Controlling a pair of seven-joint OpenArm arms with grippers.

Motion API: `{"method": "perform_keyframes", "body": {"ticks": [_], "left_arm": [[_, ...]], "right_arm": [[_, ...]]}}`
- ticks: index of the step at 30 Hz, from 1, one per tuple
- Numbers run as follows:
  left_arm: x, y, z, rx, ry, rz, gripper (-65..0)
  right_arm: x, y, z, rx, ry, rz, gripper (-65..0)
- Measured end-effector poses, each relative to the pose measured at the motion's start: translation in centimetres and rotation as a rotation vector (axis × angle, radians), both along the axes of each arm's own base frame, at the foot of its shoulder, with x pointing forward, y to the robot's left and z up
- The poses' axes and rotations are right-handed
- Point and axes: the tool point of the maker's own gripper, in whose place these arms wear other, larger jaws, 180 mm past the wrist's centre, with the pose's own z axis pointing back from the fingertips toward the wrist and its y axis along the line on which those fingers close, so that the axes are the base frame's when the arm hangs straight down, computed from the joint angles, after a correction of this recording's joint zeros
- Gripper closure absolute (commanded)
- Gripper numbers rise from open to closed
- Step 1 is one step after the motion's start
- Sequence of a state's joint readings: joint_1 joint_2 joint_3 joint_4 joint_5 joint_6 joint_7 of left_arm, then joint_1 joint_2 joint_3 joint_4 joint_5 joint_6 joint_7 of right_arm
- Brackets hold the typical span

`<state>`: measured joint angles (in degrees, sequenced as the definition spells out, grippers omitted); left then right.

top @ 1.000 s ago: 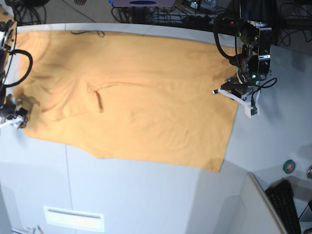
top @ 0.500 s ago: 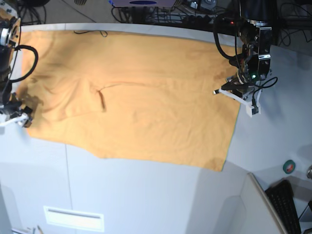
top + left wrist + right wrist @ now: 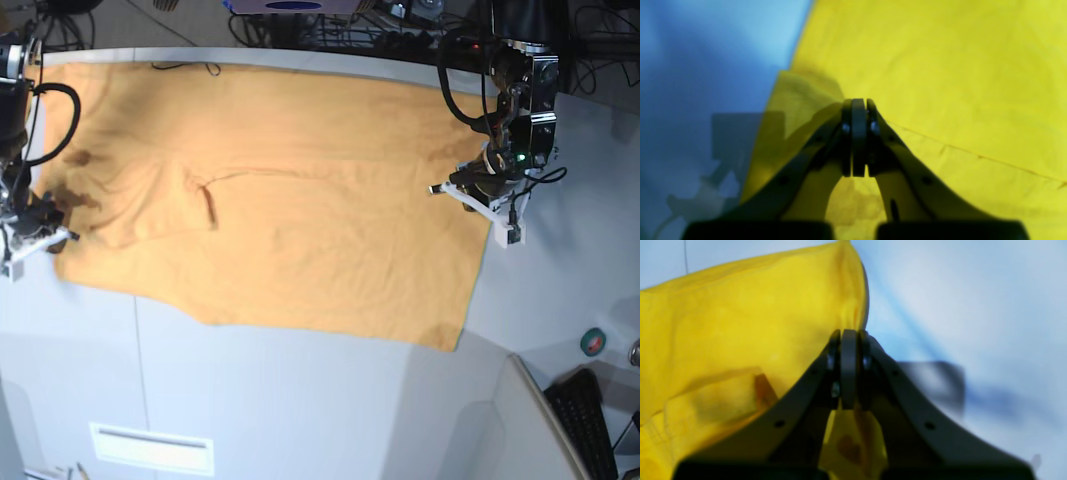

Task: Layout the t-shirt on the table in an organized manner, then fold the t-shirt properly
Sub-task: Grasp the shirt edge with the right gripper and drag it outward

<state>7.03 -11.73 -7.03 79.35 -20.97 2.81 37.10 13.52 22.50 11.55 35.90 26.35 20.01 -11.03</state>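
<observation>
The worktop fills the scene, pale grey-white with a thin dark seam running down its near half. Spread across its far half lies the t-shirt, orange-yellow and mostly flat, with a short dark crease left of centre and soft wrinkles towards its left end. Thin black scribble-like marks show at the shirt's far edge. Over on the base view's right, the left gripper sits right at the shirt's edge; from the left wrist camera its jaws are pressed tight together, and a fold of the yellow cloth rises just beyond the tips. Whether fabric is actually caught between them, I can't tell. On the base view's left, the right gripper is down at the shirt's other end, jaws likewise clamped together in the right wrist view, with the cloth bunched up against the tips at its rim. Caught or merely touching? Can't tell. Near the worktop's right edge, a small green roll of tape.
</observation>
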Motion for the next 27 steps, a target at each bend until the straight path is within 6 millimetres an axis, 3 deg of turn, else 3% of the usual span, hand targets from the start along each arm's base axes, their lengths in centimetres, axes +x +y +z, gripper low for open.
{"method": "perform_keyframes", "body": {"ticks": [3, 6, 8, 13, 16, 20, 27], "left_arm": [[-0.1, 0.1, 0.0, 0.003, 0.002, 0.003, 0.0], [-0.3, 0.1, -0.1, 0.004, 0.008, 0.002, 0.0], [-0.4, 0.1, -0.2, 0.004, 0.011, 0.003, 0.0], [-0.6, 0.7, -0.2, 0.013, 0.012, 0.008, 0.0], [-0.5, 0.6, -0.1, 0.012, 0.009, 0.007, 0.0], [-0.5, 0.6, -0.2, 0.010, 0.013, 0.007, 0.0], [-0.4, 0.6, -0.2, 0.010, 0.011, 0.008, 0.0]], "right_arm": [[0.6, 0.5, 1.7, -0.032, -0.061, 0.043, 0.0], [0.4, 2.5, 2.8, -0.038, -0.105, 0.087, 0.0], [-0.7, 4.2, 2.9, -0.023, -0.074, 0.139, 0.0], [-2.9, 3.9, 6.0, -0.041, -0.098, 0.108, 0.0], [-4.4, 5.7, 7.5, -0.035, -0.113, 0.125, 0.0], [-6.7, 9.1, 8.0, -0.002, -0.086, 0.179, 0.0], [-11.1, 12.3, 7.0, 0.050, -0.002, 0.195, 0.0]]}}
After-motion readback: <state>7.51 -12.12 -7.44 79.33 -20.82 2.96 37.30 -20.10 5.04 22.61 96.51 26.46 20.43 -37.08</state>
